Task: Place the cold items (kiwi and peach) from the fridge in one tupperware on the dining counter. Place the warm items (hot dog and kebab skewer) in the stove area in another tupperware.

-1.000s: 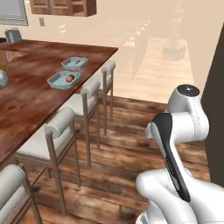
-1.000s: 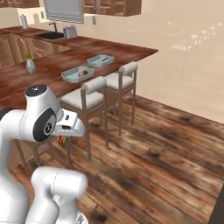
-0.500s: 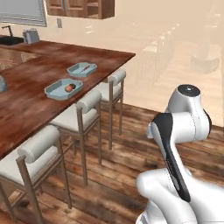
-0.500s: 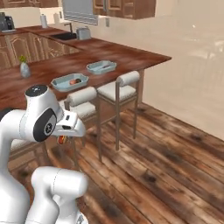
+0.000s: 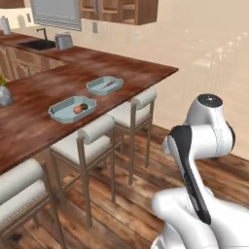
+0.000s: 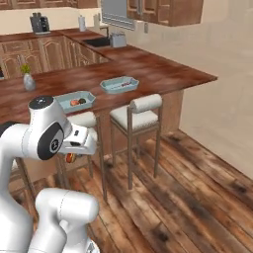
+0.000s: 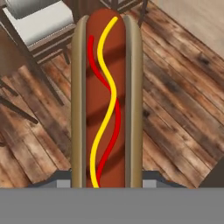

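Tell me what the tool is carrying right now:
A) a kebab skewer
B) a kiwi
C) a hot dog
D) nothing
C: in the hand view a hot dog in a bun with yellow and red sauce lines runs up from the tool, above the wood floor.

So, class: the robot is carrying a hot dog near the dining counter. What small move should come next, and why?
Probably keep driving toward the dining counter. The gripper is shut on the hot dog over the wood floor, beside the stools. One tupperware already holds the peach and kiwi. The far tupperware, seemingly with the skewer, is the likely target, and it looks out of reach.
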### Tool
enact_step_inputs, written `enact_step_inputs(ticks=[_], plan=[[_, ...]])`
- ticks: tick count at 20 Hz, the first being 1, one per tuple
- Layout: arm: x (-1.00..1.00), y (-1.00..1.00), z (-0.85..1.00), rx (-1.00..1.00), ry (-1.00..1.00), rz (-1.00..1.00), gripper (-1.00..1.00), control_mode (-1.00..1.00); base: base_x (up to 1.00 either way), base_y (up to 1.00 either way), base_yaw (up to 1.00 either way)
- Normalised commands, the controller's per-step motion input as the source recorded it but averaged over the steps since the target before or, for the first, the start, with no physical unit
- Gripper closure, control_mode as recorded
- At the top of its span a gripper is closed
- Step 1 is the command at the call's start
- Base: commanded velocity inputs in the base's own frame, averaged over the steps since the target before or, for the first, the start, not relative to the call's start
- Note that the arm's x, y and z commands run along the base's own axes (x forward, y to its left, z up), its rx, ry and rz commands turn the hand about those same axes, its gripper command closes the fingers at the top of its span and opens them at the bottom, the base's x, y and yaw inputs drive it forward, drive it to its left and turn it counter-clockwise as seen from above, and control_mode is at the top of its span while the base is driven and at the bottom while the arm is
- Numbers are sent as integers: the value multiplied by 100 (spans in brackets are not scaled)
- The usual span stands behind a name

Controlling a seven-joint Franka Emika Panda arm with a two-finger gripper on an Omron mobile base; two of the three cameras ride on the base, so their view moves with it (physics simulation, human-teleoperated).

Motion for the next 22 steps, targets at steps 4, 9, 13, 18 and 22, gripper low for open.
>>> enact_step_inputs(ticks=[4, 9, 13, 18, 22], plan=[[0, 0, 0, 0, 0, 0, 100, 100, 40, -79, 62], [0, 0, 0, 0, 0, 0, 100, 100, 31, -61, 75], [0, 0, 0, 0, 0, 0, 100, 100, 34, -100, 39], [0, 0, 0, 0, 0, 0, 100, 100, 42, -100, 39], [0, 0, 0, 0, 0, 0, 100, 100, 61, -83, 39]])
